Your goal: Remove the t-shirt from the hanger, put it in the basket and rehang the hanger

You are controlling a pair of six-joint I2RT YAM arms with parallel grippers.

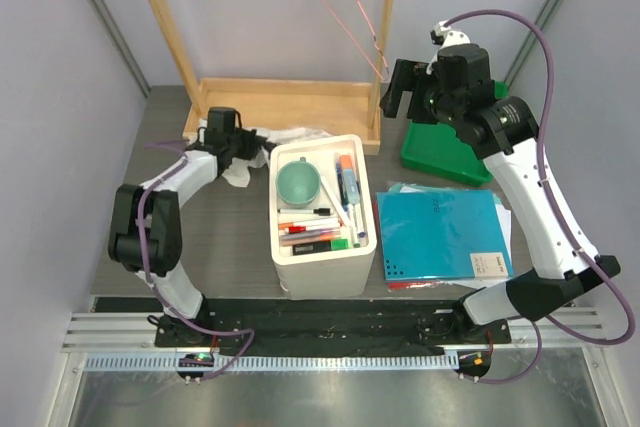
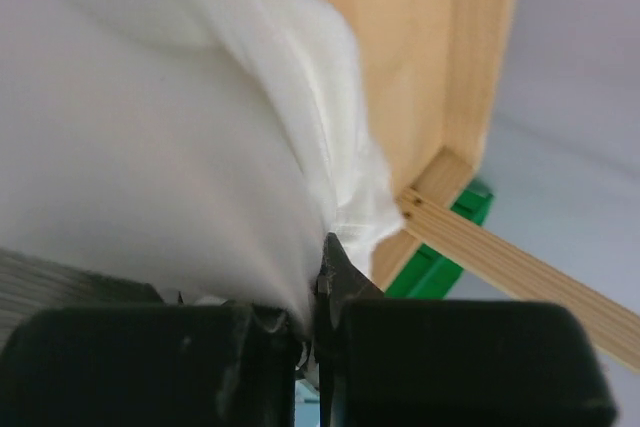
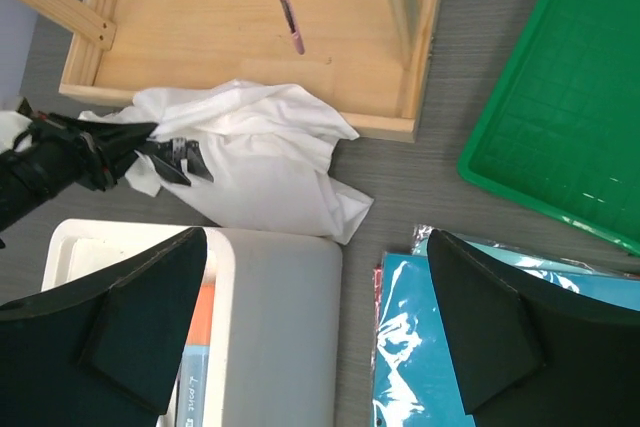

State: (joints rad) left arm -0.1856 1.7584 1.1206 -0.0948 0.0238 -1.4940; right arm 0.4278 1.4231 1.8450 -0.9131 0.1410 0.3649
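Observation:
The white t-shirt (image 1: 285,139) lies crumpled on the table against the front of the wooden rack base, off the hanger. It fills the left wrist view (image 2: 150,127) and shows in the right wrist view (image 3: 260,157). The pink wire hanger (image 1: 345,7) hangs bare at the top of the rack; its lower end shows in the right wrist view (image 3: 283,2). My left gripper (image 1: 248,152) is shut on a fold of the shirt (image 2: 318,277), low at the table. My right gripper (image 1: 400,97) is open and empty, raised above the table (image 3: 315,322).
The wooden rack base (image 1: 290,107) and its uprights stand at the back. A white box (image 1: 320,212) with a green cup and pens sits in the middle. A teal folder (image 1: 440,232) lies to the right, and a green tray (image 1: 440,157) sits behind it.

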